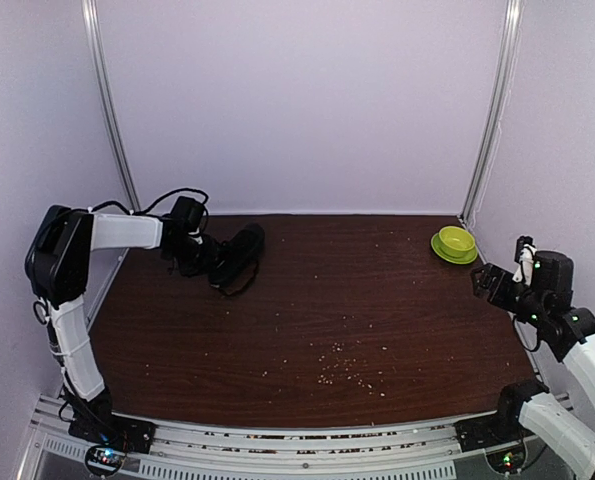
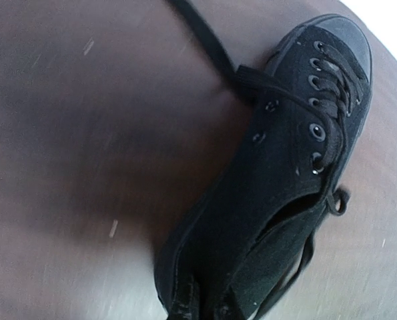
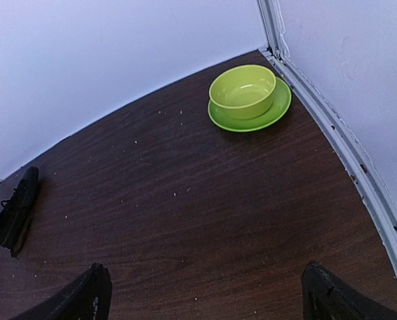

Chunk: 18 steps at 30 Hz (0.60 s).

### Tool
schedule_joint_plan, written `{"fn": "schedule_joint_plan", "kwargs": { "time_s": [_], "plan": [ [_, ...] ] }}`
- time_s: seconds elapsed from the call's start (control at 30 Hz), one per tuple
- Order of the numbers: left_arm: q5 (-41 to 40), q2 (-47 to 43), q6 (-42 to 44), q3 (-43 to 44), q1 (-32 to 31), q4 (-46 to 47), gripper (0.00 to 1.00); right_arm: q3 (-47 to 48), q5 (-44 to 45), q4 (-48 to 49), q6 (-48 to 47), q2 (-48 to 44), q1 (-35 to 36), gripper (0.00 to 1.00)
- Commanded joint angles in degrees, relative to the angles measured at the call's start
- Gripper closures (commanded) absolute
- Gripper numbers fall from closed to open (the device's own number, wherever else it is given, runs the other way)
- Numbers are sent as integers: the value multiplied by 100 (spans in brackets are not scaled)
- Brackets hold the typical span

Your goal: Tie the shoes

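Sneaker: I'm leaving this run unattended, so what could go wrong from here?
The left gripper is shut at the heel of the sneaker; a pull may just drag it. The loose lace trailing off could snag. The right gripper, open by the green bowl, is far from helping.

Table: the dark brown wooden table [image 1: 377, 310] has walls behind it and on both sides, with the arm bases along its near edge.
Sneaker: the black low-top canvas sneaker [image 1: 239, 255] lies on the table at the far left, heel toward the left, toe toward the far right.
Laces: the thin black laces [image 2: 211, 47] trail onto the table beside the sneaker.
Left hand: the left hand [image 1: 199, 260] sits just left of the sneaker, at its heel end.
Bowl: the small round green plastic bowl [image 3: 243, 90] stands on a round green saucer [image 3: 281, 107] in the far right corner, well apart from the sneaker.
Crumbs: pale scattered crumbs [image 1: 339, 372] lie mid-table, toward the near edge.
Right hand: the right hand [image 1: 489, 283] hangs at the right edge, nearer than the bowl and apart from it.
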Motion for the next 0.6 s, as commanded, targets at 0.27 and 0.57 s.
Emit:
{"fn": "schedule_joint_plan", "kwargs": {
  "time_s": [0.27, 0.57],
  "plan": [
    [-46, -1601, -1416, -1911, -1907, 761, 100, -296, -258, -222, 685, -286, 632, 0],
    [-344, -2428, -2408, -2232, -2896, 962, 100, -379, 428, 1234, 1587, 998, 2989, 1]
  ]
}}
